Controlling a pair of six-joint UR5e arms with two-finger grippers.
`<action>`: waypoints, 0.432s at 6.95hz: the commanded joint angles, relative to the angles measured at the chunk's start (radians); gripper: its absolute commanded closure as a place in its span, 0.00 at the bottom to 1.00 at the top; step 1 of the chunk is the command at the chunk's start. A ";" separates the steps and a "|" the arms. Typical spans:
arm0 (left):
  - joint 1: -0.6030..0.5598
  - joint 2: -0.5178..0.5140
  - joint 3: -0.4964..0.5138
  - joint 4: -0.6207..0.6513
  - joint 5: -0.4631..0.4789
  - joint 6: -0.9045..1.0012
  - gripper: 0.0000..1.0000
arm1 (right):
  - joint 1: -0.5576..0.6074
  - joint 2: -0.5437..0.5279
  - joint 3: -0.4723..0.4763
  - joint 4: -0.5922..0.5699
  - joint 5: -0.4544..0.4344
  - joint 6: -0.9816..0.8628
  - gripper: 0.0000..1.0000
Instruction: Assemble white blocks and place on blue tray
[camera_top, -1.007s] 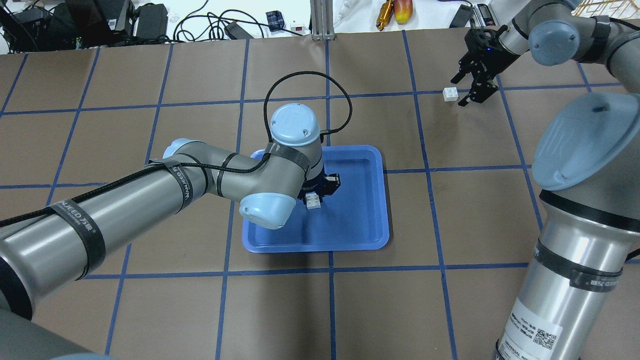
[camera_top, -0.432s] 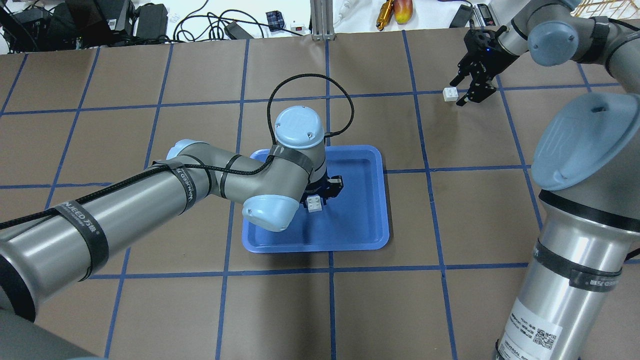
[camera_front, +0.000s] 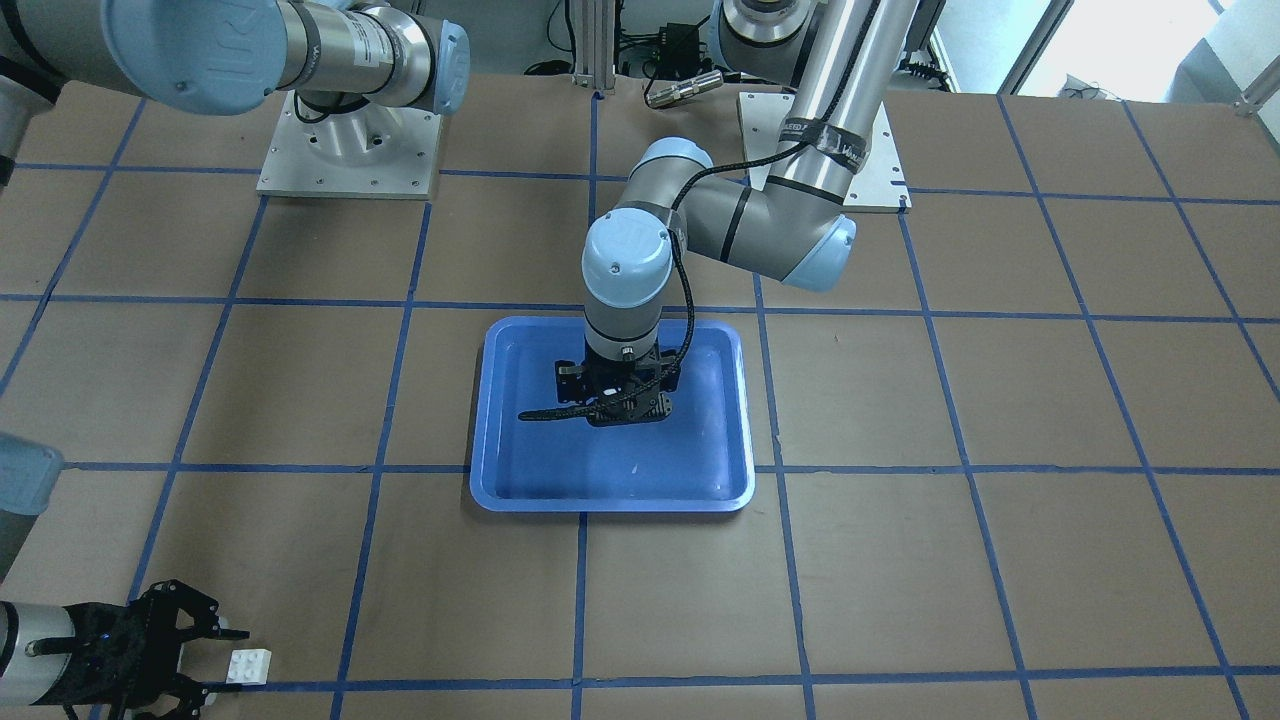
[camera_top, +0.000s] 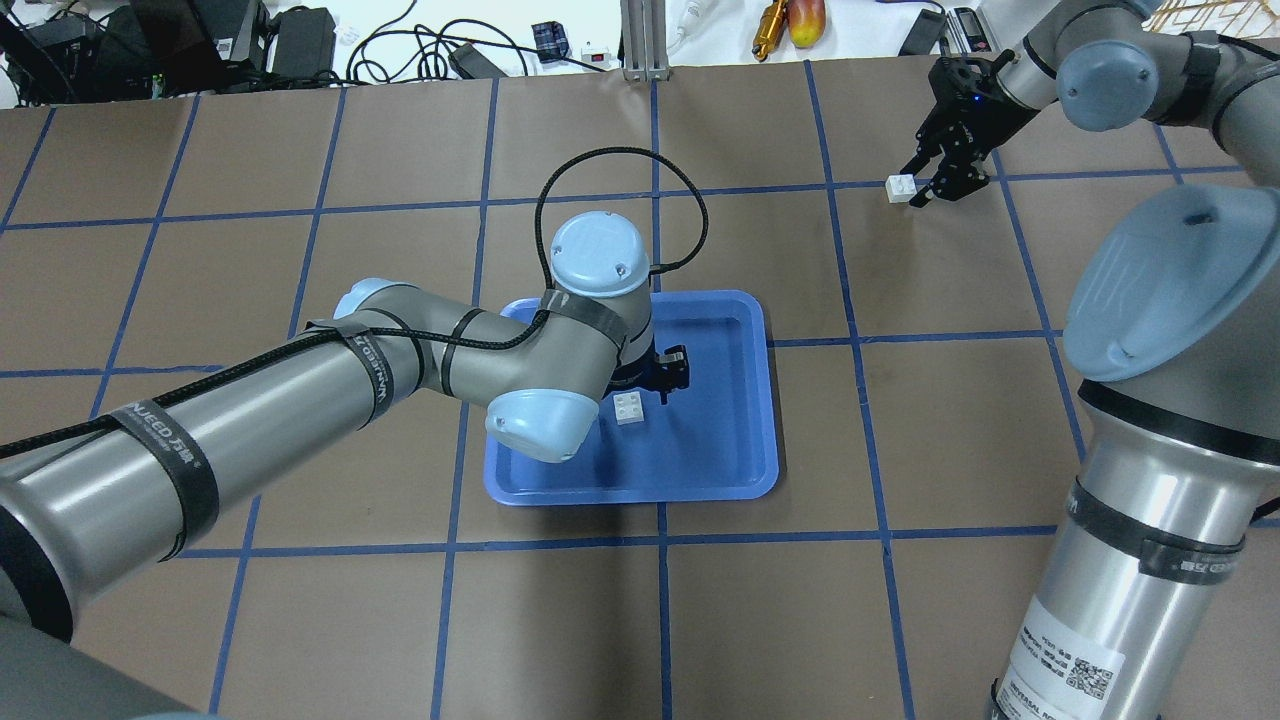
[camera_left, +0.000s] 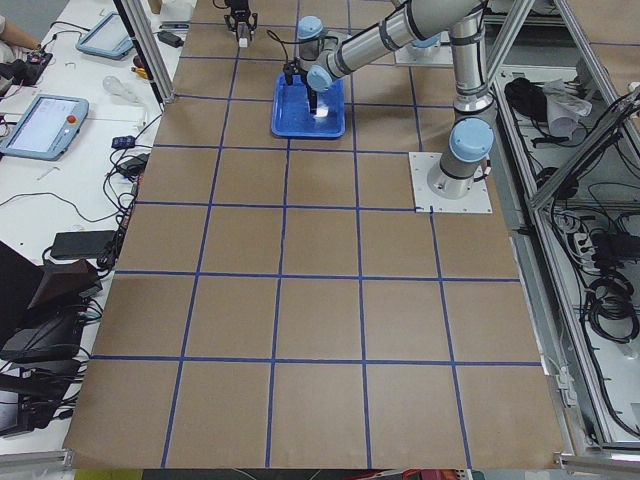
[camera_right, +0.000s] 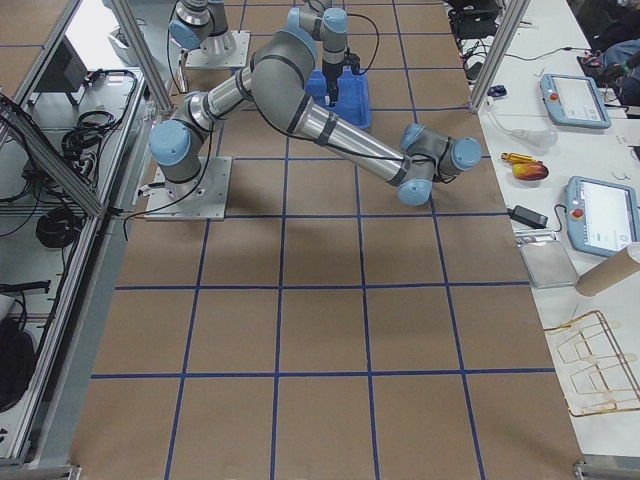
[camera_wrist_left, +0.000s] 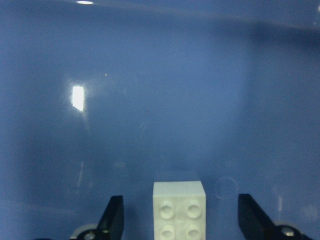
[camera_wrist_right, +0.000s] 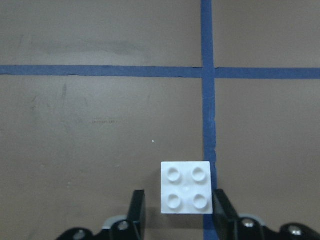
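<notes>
One white block (camera_top: 629, 408) lies studs up on the floor of the blue tray (camera_top: 720, 440). My left gripper (camera_top: 648, 390) hangs just above it, open, with a fingertip (camera_wrist_left: 114, 220) well clear on each side of the block (camera_wrist_left: 179, 207). The other white block (camera_top: 903, 187) lies on the brown table at the far right. My right gripper (camera_top: 918, 184) straddles this block (camera_wrist_right: 186, 187). Its right finger (camera_wrist_right: 222, 207) is at the block's side. A small gap shows at the left finger (camera_wrist_right: 137, 207). In the front-facing view this block (camera_front: 248, 665) lies by the gripper (camera_front: 205, 655).
The table is brown paper with a blue tape grid (camera_top: 655, 200). Cables, tools and power bricks (camera_top: 300, 40) lie beyond its far edge. The right arm's big elbow (camera_top: 1170, 290) stands over the table's right side. The left arm's black cable (camera_top: 620, 160) loops above the tray.
My left gripper has opened and let go of its white block, which now lies on the tray. My right gripper's fingers have drawn closer around the far block.
</notes>
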 joint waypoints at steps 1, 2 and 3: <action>0.038 0.045 0.004 -0.050 -0.011 0.013 0.05 | 0.002 -0.009 -0.002 0.001 -0.012 0.000 1.00; 0.068 0.071 0.005 -0.096 -0.064 0.014 0.04 | 0.002 -0.019 -0.002 0.006 -0.016 -0.002 1.00; 0.114 0.101 0.001 -0.119 -0.104 0.052 0.04 | 0.002 -0.039 -0.002 0.023 -0.019 -0.002 1.00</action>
